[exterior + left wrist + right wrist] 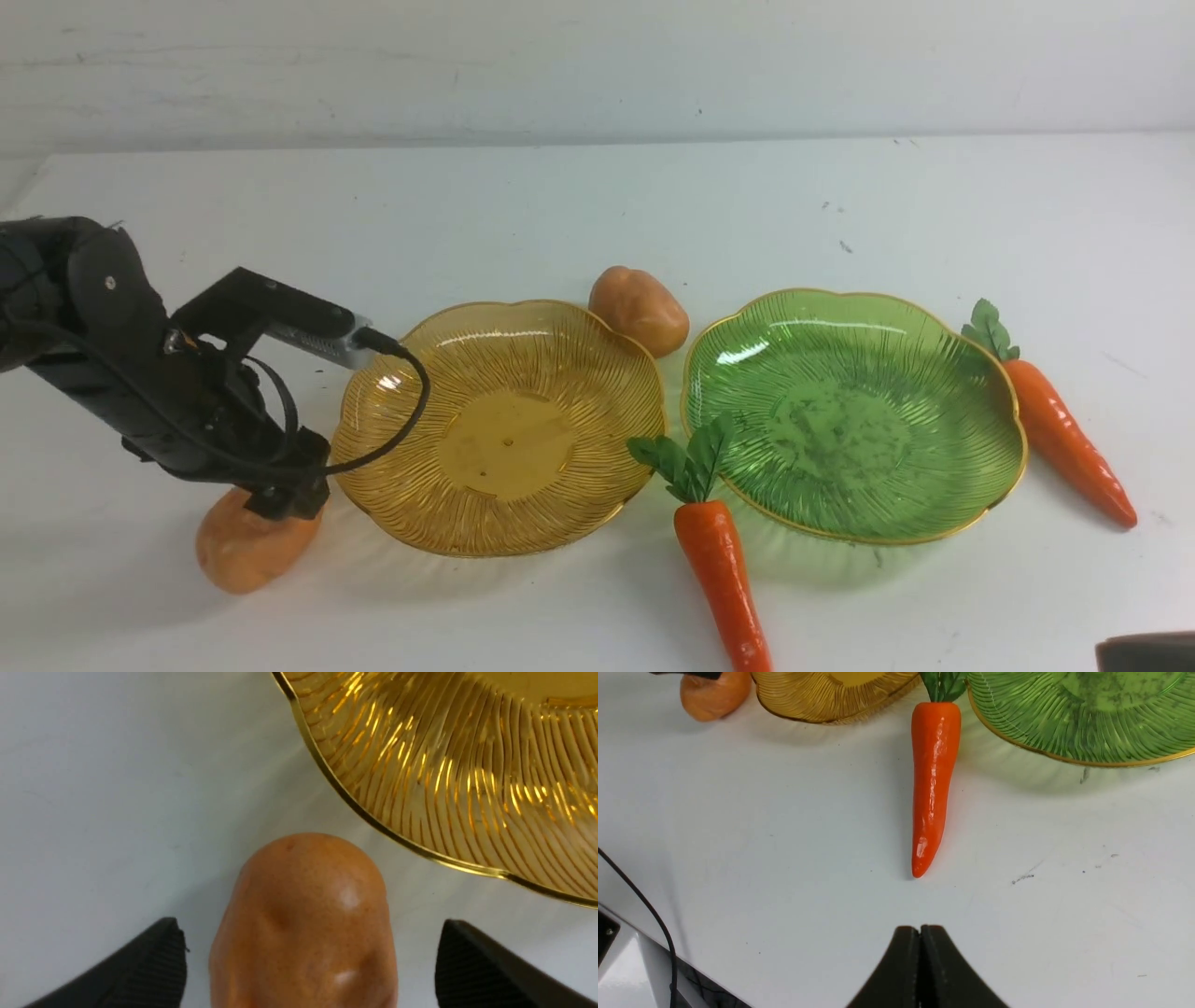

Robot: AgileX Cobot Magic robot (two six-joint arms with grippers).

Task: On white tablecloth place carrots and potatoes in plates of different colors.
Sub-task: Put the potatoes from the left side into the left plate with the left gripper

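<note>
Potatoes: near potato (245,551) lies on the cloth (560,205), just off the near-left rim of the amber plate (579,373). Left gripper (310,926) is lowered over it with the jaws spread wide, one black finger (154,961) on each side. The wrist view shows a strip of cloth between each fingertip and the potato, so there is no contact at the tips and nothing is gripped. Right gripper (920,933) has its fingers pressed together and empty. It sits over bare cloth, short of the tip of the middle carrot (724,579).

Far potato (639,310) sits at the amber plate's far-right rim, toward the gap between plates. Whether it touches the rim is unclear. Both potatoes are tan-orange and egg-shaped, with shallow dimples, faint speckle and soft gloss spots.

Middle carrot lies in front of the gap between plates, tip toward the robot, with its leaves reaching the rim of the green plate (952,373). Right carrot (1064,439) lies just right of the green plate, leaves at the far end. Both are glossy orange and tapered, with green leaf tops.

Plates are translucent with fine radial ribs, flat centres and scalloped gold rims. The green one has dark flecks at its centre. The finger pads are ribbed. The cloth is white and smooth, with a few dark specks.
</note>
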